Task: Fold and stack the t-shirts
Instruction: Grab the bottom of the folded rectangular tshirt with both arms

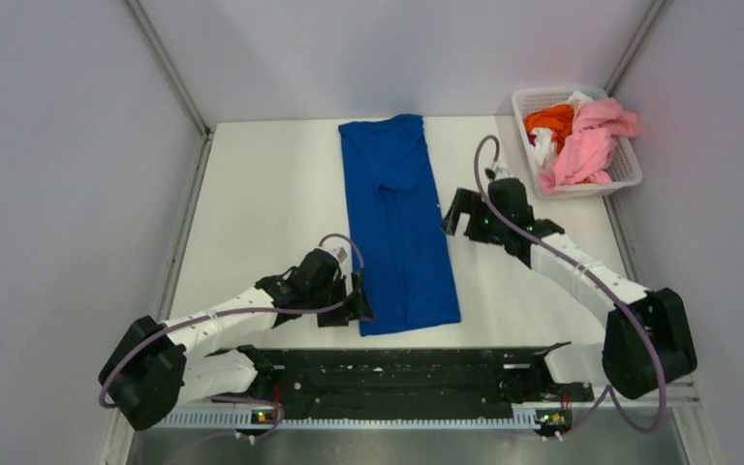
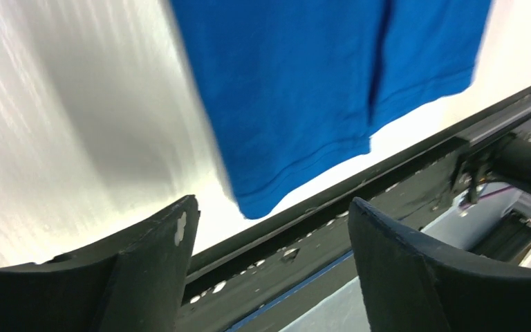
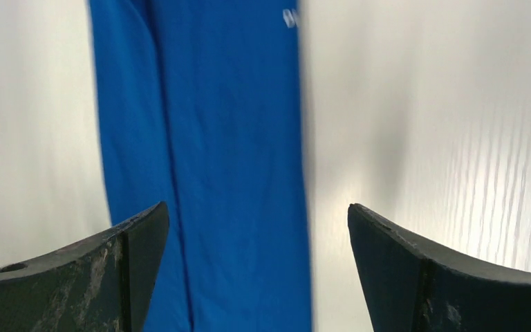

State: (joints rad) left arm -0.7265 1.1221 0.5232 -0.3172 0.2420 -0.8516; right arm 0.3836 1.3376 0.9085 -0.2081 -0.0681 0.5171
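Top external showed the blue t-shirt (image 1: 397, 223) lying as a narrow strip, the left gripper (image 1: 356, 302) beside its near-left corner, the right gripper (image 1: 459, 215) beside its right edge; left wrist showed spread, empty jaws near its hem; right wrist likewise; folding it end-to-end seemed next, needing corner pinches.

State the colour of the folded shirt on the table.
The t-shirt is royal blue, clearest in the top external view.
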